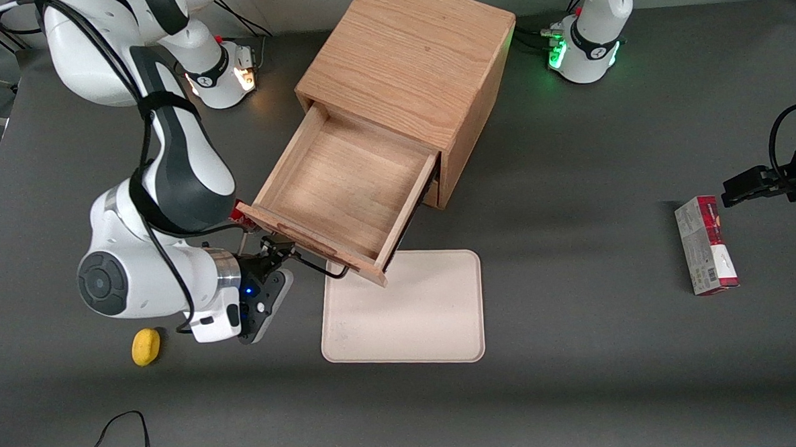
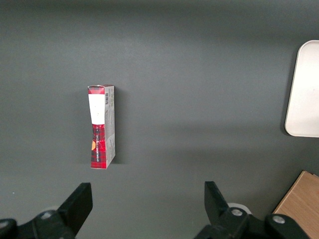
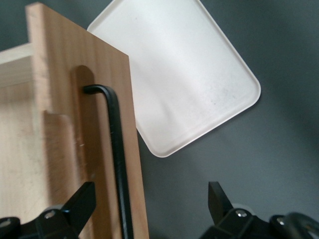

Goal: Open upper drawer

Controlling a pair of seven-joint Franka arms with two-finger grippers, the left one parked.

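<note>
Drawer (image 1: 342, 185) juts far out of the cabinet (image 1: 411, 62), its front corner over the tray (image 1: 408, 310). Rigid, light wood; it should slide easily. Gripper (image 3: 149, 209) spreads wide astride the thin black handle (image 3: 115, 149), the only sensible hold.

One oak cabinet (image 1: 425, 68) is showing one upper drawer (image 1: 342, 185) pulled out; two grippers (image 1: 279, 249), one cream tray (image 1: 409, 317), one red-and-grey box (image 1: 706, 245) and one yellow object (image 1: 146, 346) are sitting around it.
</note>
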